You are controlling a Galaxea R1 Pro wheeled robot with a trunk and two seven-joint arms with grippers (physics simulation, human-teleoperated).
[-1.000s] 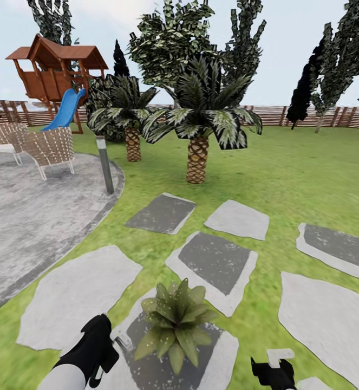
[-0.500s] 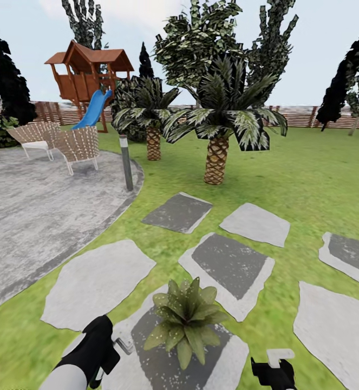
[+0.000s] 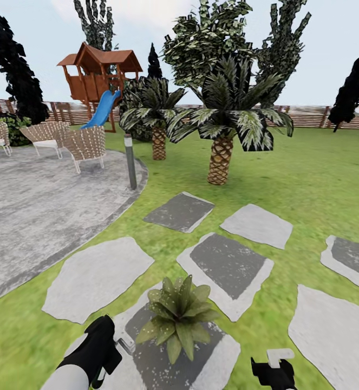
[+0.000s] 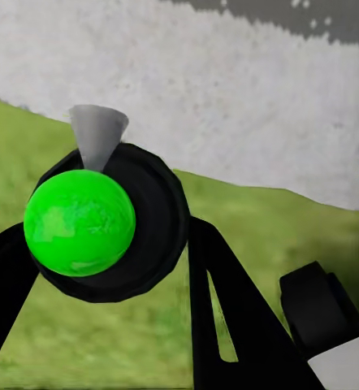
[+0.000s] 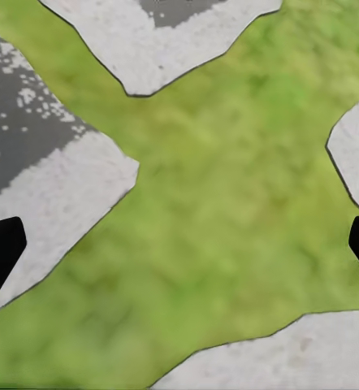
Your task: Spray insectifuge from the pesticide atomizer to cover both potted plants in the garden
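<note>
Beside one plant (image 3: 178, 317), the left gripper (image 4: 106, 268) clamps the atomizer (image 4: 98, 219); pickup looks done. Spraying remains. Right gripper (image 5: 179, 244) gapes, holding nothing.

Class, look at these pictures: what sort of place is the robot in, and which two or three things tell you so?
Most likely a back garden or yard: a green lawn crossed by flat stepping stones, palm trees, and a wooden play tower with a blue slide before a slatted fence.
</note>
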